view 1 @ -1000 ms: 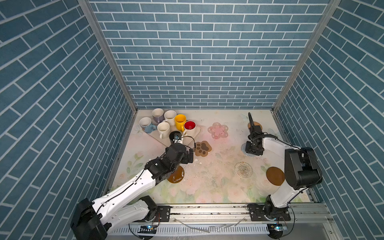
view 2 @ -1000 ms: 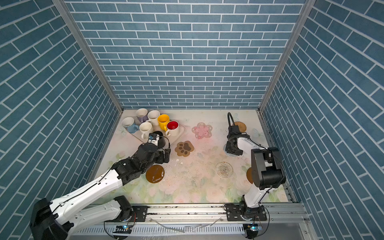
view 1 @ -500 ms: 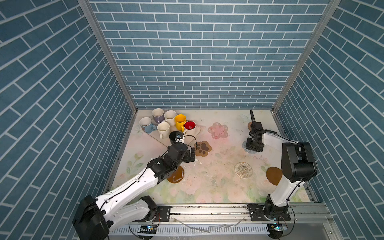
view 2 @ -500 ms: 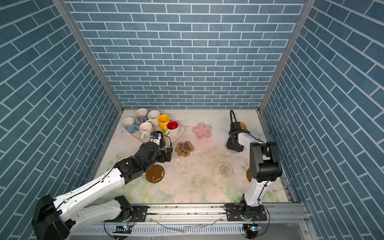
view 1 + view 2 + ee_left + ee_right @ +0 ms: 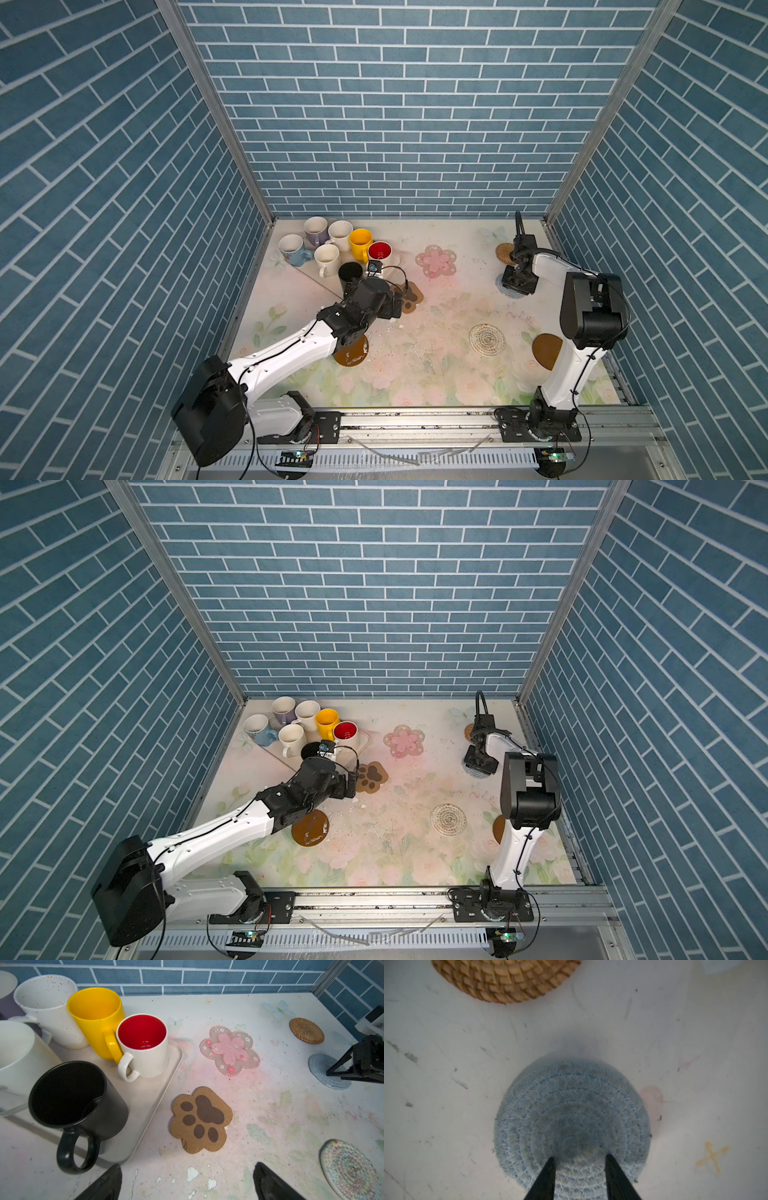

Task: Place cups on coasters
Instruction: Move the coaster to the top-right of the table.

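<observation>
Several cups crowd the cream tray [image 5: 145, 1095] at the back left: black [image 5: 351, 274], yellow [image 5: 360, 243], white with red inside [image 5: 379, 252] and others. My left gripper [image 5: 188, 1176] hangs open and empty just short of the paw-print coaster [image 5: 200, 1120], with the black cup [image 5: 72, 1101] beside it. My right gripper [image 5: 580, 1158] stands open, its narrow-set tips right over the blue woven coaster [image 5: 571, 1109], holding nothing. The rattan coaster [image 5: 506, 978] lies just beyond it. The pink flower coaster [image 5: 436, 261] lies mid-table at the back.
A whitish spiral coaster [image 5: 487, 339] lies front right. One brown disc [image 5: 353, 353] lies partly under my left arm, another [image 5: 546, 351] by my right arm's base. Brick walls close in three sides.
My left gripper has edged right toward the paw-print coaster. My right arm's upper part has drawn back and up while its gripper stays over the blue coaster.
</observation>
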You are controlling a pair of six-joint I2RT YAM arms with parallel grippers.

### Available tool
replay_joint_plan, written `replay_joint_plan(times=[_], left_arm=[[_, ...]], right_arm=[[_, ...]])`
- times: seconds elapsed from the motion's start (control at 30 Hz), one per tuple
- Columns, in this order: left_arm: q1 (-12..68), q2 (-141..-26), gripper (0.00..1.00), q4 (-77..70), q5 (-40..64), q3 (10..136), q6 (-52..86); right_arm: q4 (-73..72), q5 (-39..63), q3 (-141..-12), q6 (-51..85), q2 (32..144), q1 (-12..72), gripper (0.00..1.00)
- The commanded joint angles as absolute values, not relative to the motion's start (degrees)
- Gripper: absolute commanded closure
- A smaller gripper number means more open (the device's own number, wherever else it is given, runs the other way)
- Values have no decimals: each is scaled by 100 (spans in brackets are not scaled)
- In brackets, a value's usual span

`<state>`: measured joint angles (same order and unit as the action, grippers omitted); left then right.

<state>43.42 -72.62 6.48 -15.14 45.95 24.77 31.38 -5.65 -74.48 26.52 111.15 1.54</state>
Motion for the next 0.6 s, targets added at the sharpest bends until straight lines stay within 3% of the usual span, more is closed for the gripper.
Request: replay_joint_plan(times=[0.0, 0.57], left_arm=[[4330, -7449, 1, 358, -1443, 4831, 2349], [4324, -8108, 1, 0, -1439, 4917, 2110]], right_arm=[[3502, -596, -7764, 2619, 11471, 1, 59], [4154, -783, -9141, 2540, 12366, -141, 57]])
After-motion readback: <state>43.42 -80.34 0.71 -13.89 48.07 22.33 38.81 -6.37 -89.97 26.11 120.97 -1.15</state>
